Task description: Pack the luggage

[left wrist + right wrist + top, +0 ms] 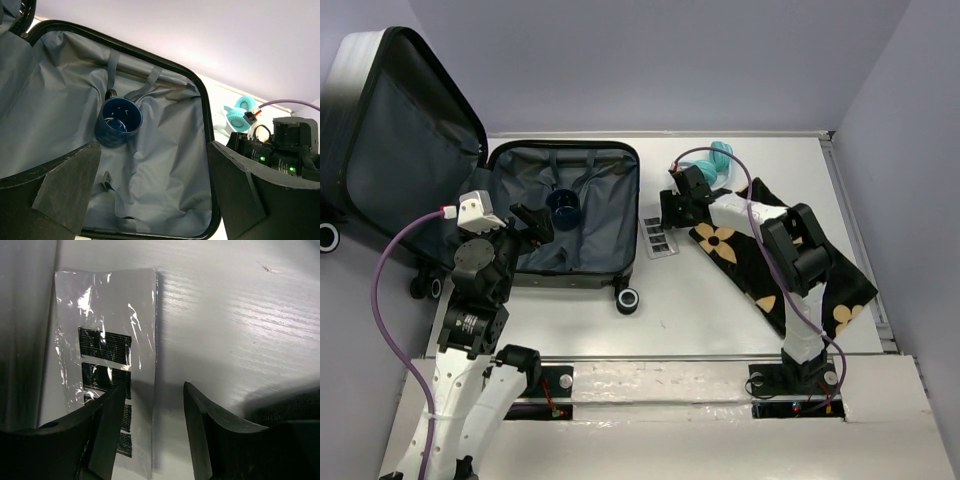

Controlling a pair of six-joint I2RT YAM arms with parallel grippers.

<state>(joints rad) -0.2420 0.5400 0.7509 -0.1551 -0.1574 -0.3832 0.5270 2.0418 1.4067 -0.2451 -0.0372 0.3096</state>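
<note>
The luggage point(605, 250) lies open on the table, lid point(390, 140) propped up at the left, grey lining showing point(160, 165). A dark blue mug point(563, 208) lies inside it, also in the left wrist view point(118, 122). My left gripper point(533, 222) is open and empty above the suitcase's near left part. My right gripper point(667, 214) is open just above a clear plastic packet with black strips point(658, 238), its jaws straddling the packet's right edge point(150, 405); the packet point(105, 370) lies flat on the table.
A black cloth with tan flower print point(770, 255) lies under the right arm at the right. A teal object point(718, 165) sits at the back, seen also from the left wrist point(239, 114). Walls close in the table at back and right.
</note>
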